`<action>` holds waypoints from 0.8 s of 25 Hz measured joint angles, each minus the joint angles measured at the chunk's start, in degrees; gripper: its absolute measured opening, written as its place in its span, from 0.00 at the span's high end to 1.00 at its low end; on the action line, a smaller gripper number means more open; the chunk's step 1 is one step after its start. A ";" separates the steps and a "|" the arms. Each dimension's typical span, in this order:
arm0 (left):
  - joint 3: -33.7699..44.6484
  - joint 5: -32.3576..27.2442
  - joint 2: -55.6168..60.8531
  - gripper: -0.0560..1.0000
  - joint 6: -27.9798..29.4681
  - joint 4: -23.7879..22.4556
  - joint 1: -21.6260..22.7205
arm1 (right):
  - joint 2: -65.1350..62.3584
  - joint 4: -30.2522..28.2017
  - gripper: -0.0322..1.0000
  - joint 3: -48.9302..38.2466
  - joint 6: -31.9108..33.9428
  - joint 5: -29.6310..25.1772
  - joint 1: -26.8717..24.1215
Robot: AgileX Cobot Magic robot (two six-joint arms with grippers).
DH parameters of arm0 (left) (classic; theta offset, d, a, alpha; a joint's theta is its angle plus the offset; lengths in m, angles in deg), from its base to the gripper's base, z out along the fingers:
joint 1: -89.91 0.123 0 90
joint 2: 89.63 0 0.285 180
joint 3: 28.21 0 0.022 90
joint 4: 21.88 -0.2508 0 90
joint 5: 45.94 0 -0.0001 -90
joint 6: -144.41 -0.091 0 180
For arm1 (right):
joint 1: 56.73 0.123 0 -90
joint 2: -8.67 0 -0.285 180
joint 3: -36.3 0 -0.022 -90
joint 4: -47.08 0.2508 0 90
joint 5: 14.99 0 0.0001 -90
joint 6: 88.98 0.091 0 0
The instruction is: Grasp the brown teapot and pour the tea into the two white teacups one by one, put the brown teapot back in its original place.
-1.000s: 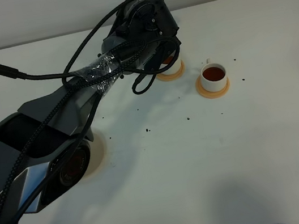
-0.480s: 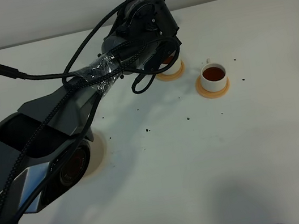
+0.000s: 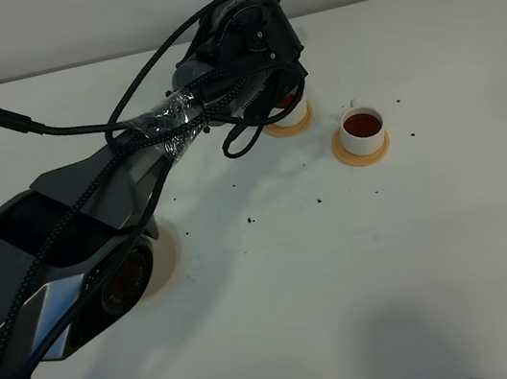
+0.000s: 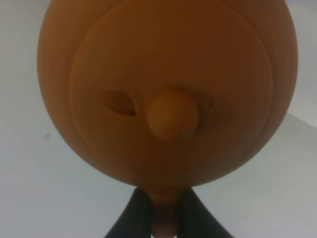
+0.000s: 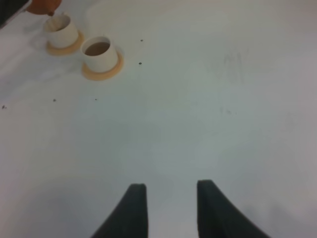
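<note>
At the upper middle of the overhead frame: the left arm (image 3: 239, 46) hangs over the left-hand cup (image 3: 291, 112), hiding most of it and its saucer (image 3: 290, 127).

Change: almost none across the last second; the arm, its cables and both cups sit where they were, so the pour is being held steady rather than begun or ended.

Teapot: the brown teapot (image 4: 168, 94) fills the left wrist view, lid and knob facing the camera; the overhead view hides it behind the arm, and the right wrist view shows only a sliver of it (image 5: 44, 6), tilted over the far cup (image 5: 62, 29).

Left jaws: the left gripper (image 4: 166, 218) is clamped on the teapot's handle, a dark finger (image 4: 136, 215) on each side of it.

Right jaws: the right gripper (image 5: 166, 210) is parted and empty, high over bare counter (image 5: 208, 99), well apart from the cups.

Right-hand cup: the second cup (image 3: 362, 129) on its saucer (image 3: 362, 154) in the upper right of centre already holds dark tea.

Mat: the cream mat (image 3: 169, 252) at the left edge is partly covered by the arm, with no pot on it.

Meaning: by my reading, one cup is filled and the other is being filled; levelling the pot and returning it to the mat are left.

Risk: dark specks (image 3: 322, 201) dot the counter, so drips seem likely when the spout lifts.
</note>
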 joint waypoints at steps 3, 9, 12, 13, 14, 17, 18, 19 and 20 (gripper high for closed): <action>0.00 0.61 0.00 0.84 -0.64 0.00 0.00 | 0.00 0.00 0.74 0.00 0.00 0.00 0.00; 0.00 1.67 0.00 0.84 -1.49 0.00 0.00 | 0.00 0.00 0.74 0.00 0.00 0.00 0.00; 0.00 2.02 0.00 0.84 -2.37 -0.30 0.00 | 0.00 0.00 0.74 0.00 0.00 0.00 0.00; 0.00 2.15 0.00 0.84 -2.69 -0.42 0.00 | 0.00 0.00 0.74 0.00 0.00 0.00 0.00; 0.00 2.43 0.00 0.84 -2.98 -0.45 0.00 | 0.00 0.00 0.74 0.00 0.00 0.00 0.00; 0.00 3.18 0.00 0.84 -3.87 -0.45 0.00 | 0.00 0.00 0.74 0.00 0.00 0.00 0.00; 0.00 3.28 0.00 0.84 -4.03 -0.45 0.00 | 0.00 0.00 0.74 0.00 0.00 0.00 0.00; 0.00 3.40 0.00 0.84 -4.17 -0.39 0.00 | 0.00 0.00 0.74 0.00 0.00 0.00 0.00; 0.00 3.47 0.00 0.84 -4.17 -0.35 0.00 | 0.00 0.00 0.74 0.00 0.00 0.00 0.00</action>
